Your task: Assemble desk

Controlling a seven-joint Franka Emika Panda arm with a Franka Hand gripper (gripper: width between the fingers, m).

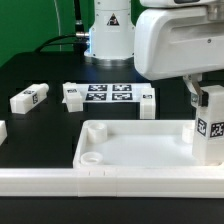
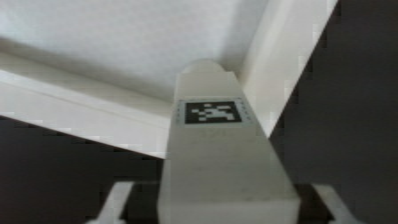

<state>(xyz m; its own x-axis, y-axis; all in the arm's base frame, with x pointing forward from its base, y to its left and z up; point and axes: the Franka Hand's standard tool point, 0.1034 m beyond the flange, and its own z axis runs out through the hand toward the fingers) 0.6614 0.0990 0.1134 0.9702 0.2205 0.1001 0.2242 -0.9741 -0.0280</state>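
Observation:
The white tray-like tabletop [image 1: 140, 148] lies near the front of the black table, rim up, with a round socket [image 1: 90, 157] at its near corner on the exterior view's left. A white square-section leg [image 1: 209, 128] with a tag stands upright at the tabletop's corner on the exterior view's right. My gripper [image 1: 206, 98] comes down over the top of this leg. In the wrist view the leg [image 2: 222, 150] runs out from between my fingers [image 2: 121, 202] toward the tabletop's inner corner [image 2: 214, 45]. My gripper [image 2: 222, 208] is shut on it.
Loose white legs lie behind the tabletop: one [image 1: 30, 98] on the exterior view's left, one [image 1: 72, 95] and one [image 1: 147, 103] at either end of the marker board [image 1: 108, 94]. A long low white rail [image 1: 100, 183] runs along the front. The robot base [image 1: 108, 35] stands behind.

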